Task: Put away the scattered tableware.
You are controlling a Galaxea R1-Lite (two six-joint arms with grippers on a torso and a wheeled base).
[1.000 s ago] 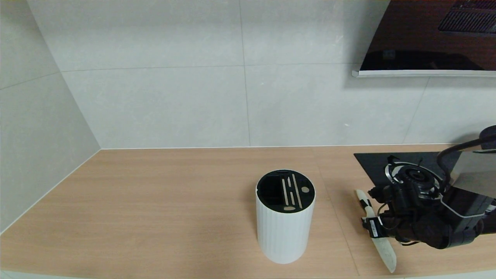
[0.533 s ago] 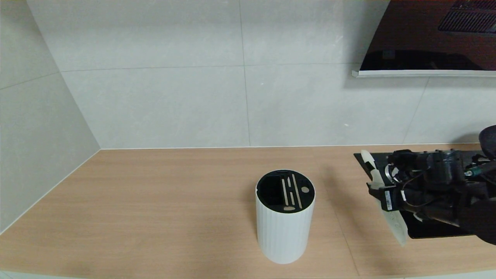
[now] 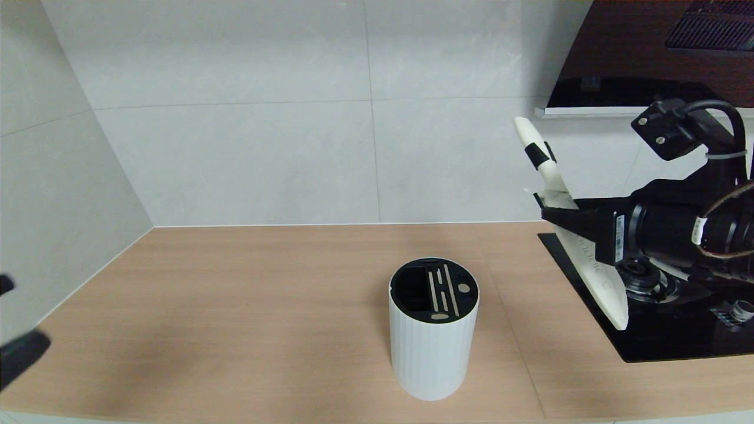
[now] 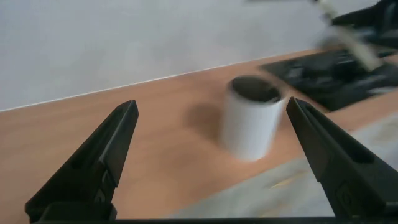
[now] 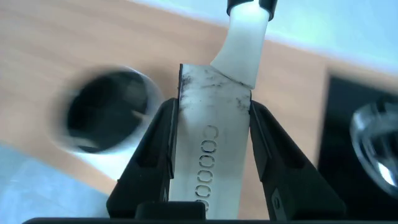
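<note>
Lifted off the desk (image 3: 265,294) since a second ago, the knife (image 3: 598,277) is clamped in the right hand (image 3: 556,215), tip down above the stove (image 3: 660,347) edge, well right of the holder (image 3: 433,347). Bring it upright over a narrow slot — then lower slowly. Left hand (image 4: 208,109): fingers apart. Wrist views blur the slots — the knife's tip is cut off.

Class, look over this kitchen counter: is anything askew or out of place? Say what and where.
The white knife is not in the holder: the right tool grips its blade, tilted in the air over the hob edge, tip down.
</note>
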